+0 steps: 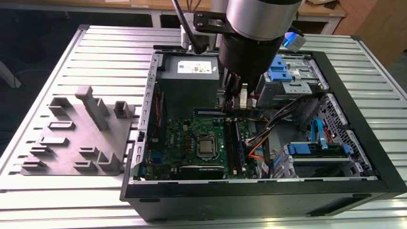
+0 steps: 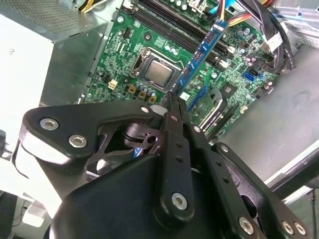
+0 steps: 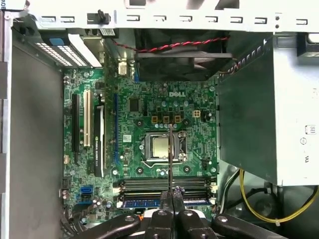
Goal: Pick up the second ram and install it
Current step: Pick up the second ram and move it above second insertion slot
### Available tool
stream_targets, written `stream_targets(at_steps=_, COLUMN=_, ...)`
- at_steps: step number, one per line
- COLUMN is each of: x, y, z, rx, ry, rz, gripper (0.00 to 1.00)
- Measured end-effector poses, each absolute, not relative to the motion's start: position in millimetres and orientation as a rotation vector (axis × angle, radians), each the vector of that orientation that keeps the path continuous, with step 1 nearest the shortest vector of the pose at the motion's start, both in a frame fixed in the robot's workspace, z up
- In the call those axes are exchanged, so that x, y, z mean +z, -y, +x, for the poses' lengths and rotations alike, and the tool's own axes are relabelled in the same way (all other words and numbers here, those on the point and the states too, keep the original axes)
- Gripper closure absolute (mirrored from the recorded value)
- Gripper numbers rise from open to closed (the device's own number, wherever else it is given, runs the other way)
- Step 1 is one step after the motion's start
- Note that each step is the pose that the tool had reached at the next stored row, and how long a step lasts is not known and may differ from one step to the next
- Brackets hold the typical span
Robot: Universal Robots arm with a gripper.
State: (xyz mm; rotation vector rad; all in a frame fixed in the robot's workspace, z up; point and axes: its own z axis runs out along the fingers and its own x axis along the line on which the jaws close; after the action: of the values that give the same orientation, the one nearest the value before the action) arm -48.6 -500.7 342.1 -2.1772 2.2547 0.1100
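open computer case point(image 1: 254, 202) on a slatted table point(image 1: 108, 52), with a grey fixture block point(image 1: 76, 138) at the exterior view's left. the gripper point(image 1: 240, 107) reaches into the case, its fingers closed narrow on the second ram point(image 2: 203, 50). the ram is held edge-on, pointing down toward the motherboard point(image 3: 129, 129) close to the memory slots point(image 3: 149, 185). another stick point(image 3: 144, 203) sits seated in one slot.

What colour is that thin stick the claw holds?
The second ram is blue, best seen in the second wrist view.
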Motion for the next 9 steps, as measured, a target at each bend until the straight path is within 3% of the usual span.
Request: stream_targets(at_steps=9, x=332.5, y=500.7, z=-47.7, rx=0.113, ry=-2.256, rz=-2.178, gripper=0.92)
